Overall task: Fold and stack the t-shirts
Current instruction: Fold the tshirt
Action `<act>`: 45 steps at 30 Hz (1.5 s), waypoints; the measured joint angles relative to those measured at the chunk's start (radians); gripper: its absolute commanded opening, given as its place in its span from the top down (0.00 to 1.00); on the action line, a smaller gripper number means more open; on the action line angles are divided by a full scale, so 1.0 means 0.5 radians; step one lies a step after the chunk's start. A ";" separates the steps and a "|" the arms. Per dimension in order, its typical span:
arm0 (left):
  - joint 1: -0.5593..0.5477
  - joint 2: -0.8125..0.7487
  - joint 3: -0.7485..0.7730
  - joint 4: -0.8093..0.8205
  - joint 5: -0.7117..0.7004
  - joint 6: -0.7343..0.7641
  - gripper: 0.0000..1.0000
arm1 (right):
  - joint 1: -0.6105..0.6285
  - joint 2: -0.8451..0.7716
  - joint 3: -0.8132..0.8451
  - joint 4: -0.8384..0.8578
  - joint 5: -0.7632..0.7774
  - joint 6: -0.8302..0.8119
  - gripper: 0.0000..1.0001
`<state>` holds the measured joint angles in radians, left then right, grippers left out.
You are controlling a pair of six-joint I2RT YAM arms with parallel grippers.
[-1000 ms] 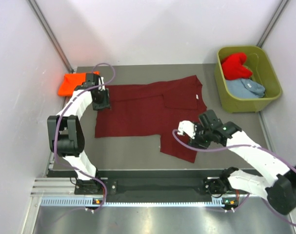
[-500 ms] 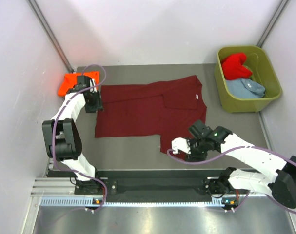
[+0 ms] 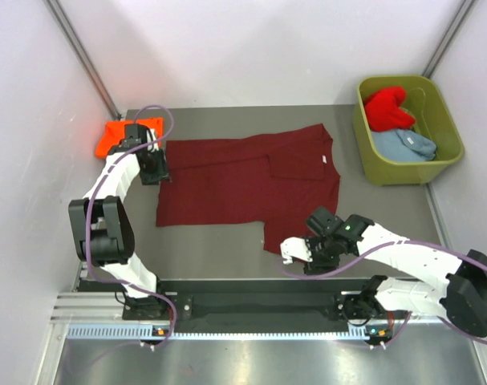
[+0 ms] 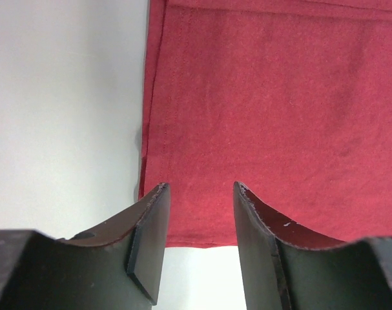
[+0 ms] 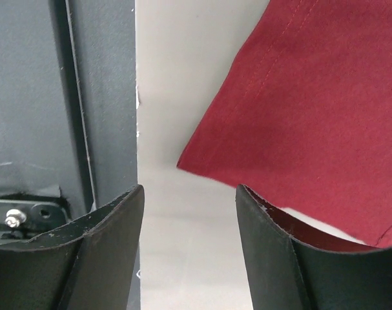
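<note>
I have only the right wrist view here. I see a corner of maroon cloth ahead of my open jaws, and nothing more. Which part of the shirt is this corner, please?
Observer: It is the near tip of a flap of the maroon t-shirt that sticks out toward the arms. The rest of the shirt lies partly folded on the table.
Operator: And where are the left jaws?
Observer: The left jaws stand open at the shirt's left edge, by its near corner. The cloth lies flat below them and is not pinched.
Operator: Is any other shirt on the table?
Observer: Yes, an orange t-shirt lies at the far-left corner, partly hidden by the left arm.
</note>
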<state>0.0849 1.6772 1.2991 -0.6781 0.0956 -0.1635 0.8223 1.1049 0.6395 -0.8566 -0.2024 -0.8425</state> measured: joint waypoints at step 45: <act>0.360 0.040 -0.327 -0.188 0.137 -0.154 0.51 | 0.078 0.295 0.114 0.259 0.246 -0.095 0.97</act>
<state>0.2649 1.6974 1.1355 -0.7723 0.1638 -0.2405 0.8612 1.2526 0.6964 -0.7269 -0.0795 -0.8898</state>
